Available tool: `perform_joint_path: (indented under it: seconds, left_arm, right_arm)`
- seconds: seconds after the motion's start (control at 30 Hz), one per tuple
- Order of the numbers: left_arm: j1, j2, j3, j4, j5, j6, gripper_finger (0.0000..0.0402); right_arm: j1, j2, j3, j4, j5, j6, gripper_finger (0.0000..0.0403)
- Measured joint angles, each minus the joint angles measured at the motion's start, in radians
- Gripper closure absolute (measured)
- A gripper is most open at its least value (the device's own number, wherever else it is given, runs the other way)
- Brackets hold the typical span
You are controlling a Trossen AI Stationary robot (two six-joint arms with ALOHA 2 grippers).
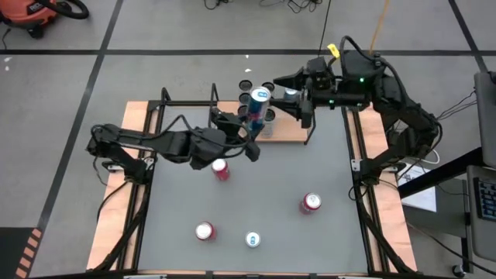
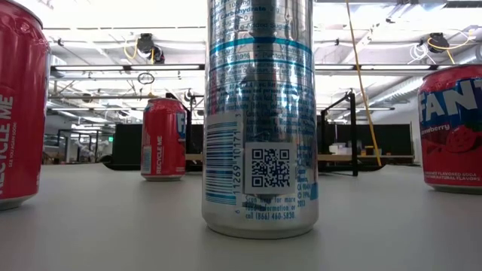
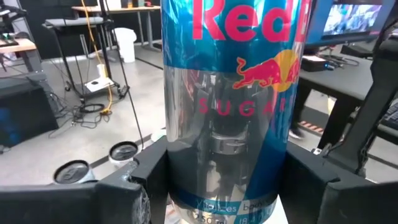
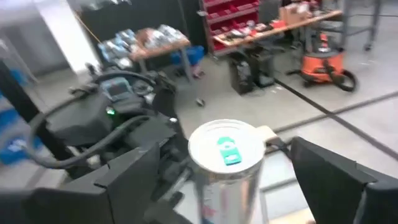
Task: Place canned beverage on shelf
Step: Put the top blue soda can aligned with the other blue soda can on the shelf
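Note:
A tall blue-and-silver Red Bull can (image 1: 260, 105) stands upright over the shelf (image 1: 288, 133), a light-wood board with black rod frames at the table's far middle. My left gripper (image 1: 253, 129) reaches in from the table's left and is shut on this can (image 3: 230, 93). My right gripper (image 1: 291, 96) comes from the right at the height of the can's top. It is open, and its fingers (image 4: 134, 177) stand apart from the can's top (image 4: 226, 149) on either side. Other can tops (image 3: 74, 171) show on the shelf behind. My left gripper pinches the can's lower body (image 3: 180, 180) between its two fingers, one on each side. The fingers come in about level from the table's left. The can stays upright. Whether its base rests on the shelf board, I cannot tell.
Several dark can tops (image 1: 246, 90) stand on the shelf's far part. On the grey tabletop lie loose upright cans: red ones (image 1: 221, 169) (image 1: 311, 203) (image 1: 204, 231) and a silver-blue one (image 1: 253, 239), which fills the low view (image 2: 260, 113). Free room lies between them.

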Motion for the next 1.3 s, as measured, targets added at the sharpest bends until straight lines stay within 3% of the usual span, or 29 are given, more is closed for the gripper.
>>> perform_joint_path:
  seconds: [0.13, 0.33, 1.3]
  left_arm:
    - [0.007, 0.036, 0.000, 0.048, -0.001, 0.012, 0.0184]
    - [0.014, 0.080, 0.000, 0.147, -0.002, 0.144, 0.0184]
    - [0.045, 0.152, 0.000, 0.195, 0.073, 0.158, 0.0184]
  right_arm:
    - [-0.003, 0.020, 0.085, -0.139, 0.035, -0.043, 0.0076]
    - [-0.008, 0.023, 0.093, -0.231, 0.033, -0.044, 0.0076]
    - [-0.008, 0.065, 0.092, -0.399, 0.021, -0.192, 0.0084]
